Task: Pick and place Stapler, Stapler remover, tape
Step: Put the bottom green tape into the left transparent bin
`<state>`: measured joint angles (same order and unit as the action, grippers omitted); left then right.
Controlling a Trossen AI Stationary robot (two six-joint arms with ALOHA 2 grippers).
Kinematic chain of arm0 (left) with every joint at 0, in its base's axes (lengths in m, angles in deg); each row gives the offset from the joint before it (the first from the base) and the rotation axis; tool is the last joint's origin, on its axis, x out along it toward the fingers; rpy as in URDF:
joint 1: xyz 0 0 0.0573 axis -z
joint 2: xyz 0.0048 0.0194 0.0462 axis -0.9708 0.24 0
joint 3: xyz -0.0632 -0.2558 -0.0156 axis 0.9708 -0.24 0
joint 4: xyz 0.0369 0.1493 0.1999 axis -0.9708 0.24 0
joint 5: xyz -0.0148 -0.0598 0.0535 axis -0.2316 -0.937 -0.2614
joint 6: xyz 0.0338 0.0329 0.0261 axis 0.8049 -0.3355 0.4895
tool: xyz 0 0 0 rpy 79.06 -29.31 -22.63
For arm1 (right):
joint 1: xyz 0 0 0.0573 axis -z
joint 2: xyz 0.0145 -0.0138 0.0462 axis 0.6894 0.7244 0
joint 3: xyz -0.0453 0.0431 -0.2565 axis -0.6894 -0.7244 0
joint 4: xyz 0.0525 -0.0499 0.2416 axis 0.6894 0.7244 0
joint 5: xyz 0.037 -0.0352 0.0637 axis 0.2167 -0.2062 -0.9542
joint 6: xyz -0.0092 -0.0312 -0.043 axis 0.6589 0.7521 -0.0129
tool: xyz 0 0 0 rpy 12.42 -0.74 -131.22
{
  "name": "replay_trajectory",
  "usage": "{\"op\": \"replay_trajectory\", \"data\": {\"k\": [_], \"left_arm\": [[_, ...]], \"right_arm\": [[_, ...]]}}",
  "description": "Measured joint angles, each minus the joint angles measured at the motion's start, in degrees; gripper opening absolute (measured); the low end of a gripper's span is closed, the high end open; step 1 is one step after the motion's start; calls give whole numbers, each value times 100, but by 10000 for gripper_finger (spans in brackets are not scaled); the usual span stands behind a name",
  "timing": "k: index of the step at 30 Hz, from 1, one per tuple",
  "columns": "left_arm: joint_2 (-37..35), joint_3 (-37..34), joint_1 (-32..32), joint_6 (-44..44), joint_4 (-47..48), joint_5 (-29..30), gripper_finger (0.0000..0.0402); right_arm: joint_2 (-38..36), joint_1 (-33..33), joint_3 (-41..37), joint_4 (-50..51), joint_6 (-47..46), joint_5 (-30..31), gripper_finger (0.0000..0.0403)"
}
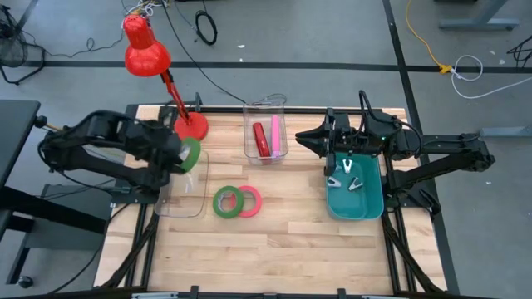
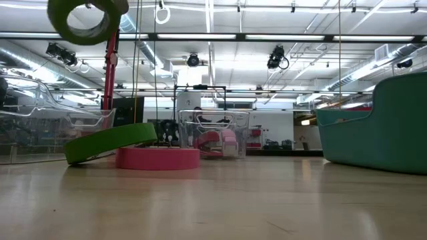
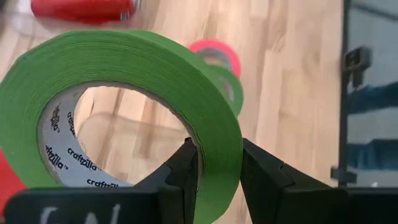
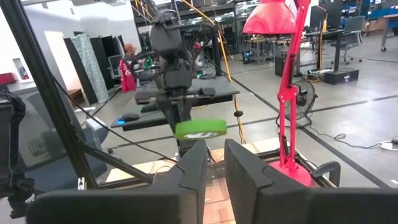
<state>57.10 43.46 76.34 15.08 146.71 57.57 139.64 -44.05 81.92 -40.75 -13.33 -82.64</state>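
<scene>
My left gripper [image 1: 184,156] holds a green tape ring [image 1: 190,154] in the air over a clear container [image 1: 181,193] at the table's left. The ring also shows in the low view [image 2: 87,20] and the right wrist view [image 4: 200,129]. A second green ring [image 1: 226,201] lies mid-table, one side leaning on a pink-red ring [image 1: 249,200] that lies flat. My right gripper [image 1: 345,158] hovers over a teal bin [image 1: 366,208], its fingers only a narrow gap apart and empty. Three metal staple removers [image 1: 345,176] lie in that bin. My left gripper pinches the ring's wall [image 3: 219,163] between its two fingers. One finger [image 3: 184,171] is inside the hole and the other [image 3: 264,177] is on the green outer face. The ring is lifted clear of the table, above the clear container.
A clear bin [image 1: 266,131] at the far middle holds a red stapler [image 1: 258,137] and a pink item. A red desk lamp [image 1: 150,51] stands on its base [image 1: 193,126] at the far left, close to my left arm. Bare wood lies along the near edge.
</scene>
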Motion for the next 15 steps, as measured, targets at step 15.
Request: {"op": "replay_trajectory", "data": {"k": [15], "left_arm": [[601,-1014,2,-106,416,-142,103]], "right_arm": [[0,0,0,-1,-19,0,57]]}}
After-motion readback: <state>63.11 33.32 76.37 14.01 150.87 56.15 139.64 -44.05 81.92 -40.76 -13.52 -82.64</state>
